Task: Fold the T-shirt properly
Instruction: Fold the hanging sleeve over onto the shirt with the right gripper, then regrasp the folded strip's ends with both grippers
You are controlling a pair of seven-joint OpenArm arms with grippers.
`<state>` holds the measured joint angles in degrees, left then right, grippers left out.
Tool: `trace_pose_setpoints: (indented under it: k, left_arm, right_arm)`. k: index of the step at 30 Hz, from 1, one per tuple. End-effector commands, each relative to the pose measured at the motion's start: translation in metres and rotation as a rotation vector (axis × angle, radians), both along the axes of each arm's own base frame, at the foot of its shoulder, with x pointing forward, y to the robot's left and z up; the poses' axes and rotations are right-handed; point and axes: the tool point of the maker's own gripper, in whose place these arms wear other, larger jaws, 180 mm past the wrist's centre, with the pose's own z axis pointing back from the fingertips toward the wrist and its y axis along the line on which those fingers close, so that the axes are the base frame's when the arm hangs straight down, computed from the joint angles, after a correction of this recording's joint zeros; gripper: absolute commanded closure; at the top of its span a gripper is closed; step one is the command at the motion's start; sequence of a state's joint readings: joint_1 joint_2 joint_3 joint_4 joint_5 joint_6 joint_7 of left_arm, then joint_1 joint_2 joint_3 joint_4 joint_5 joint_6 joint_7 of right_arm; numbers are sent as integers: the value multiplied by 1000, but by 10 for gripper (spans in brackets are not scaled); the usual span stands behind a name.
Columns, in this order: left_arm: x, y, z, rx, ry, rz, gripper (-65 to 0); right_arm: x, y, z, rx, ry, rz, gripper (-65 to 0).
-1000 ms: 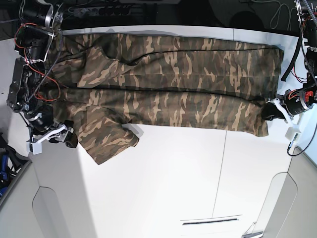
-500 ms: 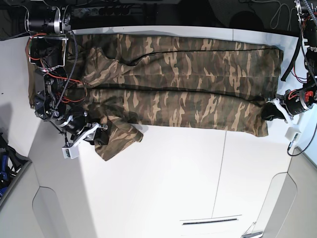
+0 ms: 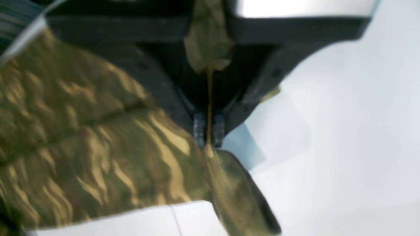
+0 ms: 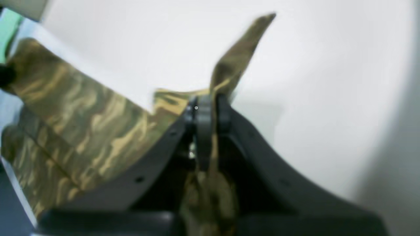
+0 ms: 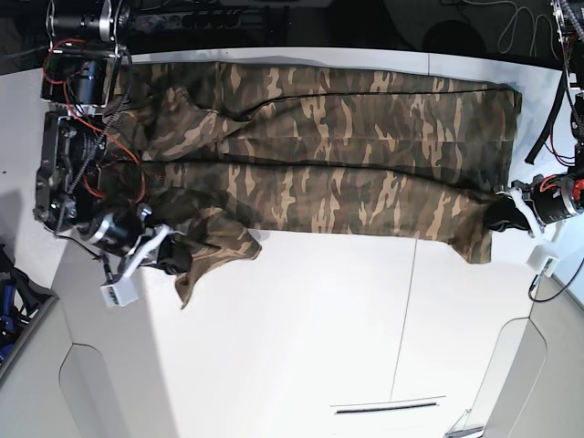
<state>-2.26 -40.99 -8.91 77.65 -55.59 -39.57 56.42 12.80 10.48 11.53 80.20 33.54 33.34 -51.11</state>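
T-shirt (image 5: 338, 155): camouflage, spread lengthwise across upper half of white tabletop (image 5: 301, 338). Left fingers (image 3: 207, 131), frame right: clamped on hem corner. Right fingers (image 4: 206, 114), lower left: clamped on bunched sleeve cloth.

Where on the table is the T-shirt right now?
In the base view the T-shirt lies stretched across the far half of the white table, pinched at one end by the right end effector and at the other by the left end effector.

Base overhead, far; wrists close, sharing T-shirt (image 5: 347, 146).
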Motion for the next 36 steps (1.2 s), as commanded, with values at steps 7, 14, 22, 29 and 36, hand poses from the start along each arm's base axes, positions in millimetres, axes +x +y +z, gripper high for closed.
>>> trace_pose_setpoints:
  k: [7,14,22,29,36]
  left_arm:
    - [-18,16,18,46,3,-36,0]
    - [-39,20,32,83,-33,-38,0]
    - [-56,21,36,107,-32,-42,0]
    - [-72,35,30,122,8,-8,0]
    - [-91,33,15,117,77,-7,-222]
  right_arm:
    - [-50,-23,17,-51,-54,-6,0]
    - [-94,-37,15,-47,-30,-42,0]
    - [-119,-53,35,-36,-67,-93,0]
    - [-149,-61,23,-69,0,-107,0]
    - [-169,-70,-7,-150,104,-146,0]
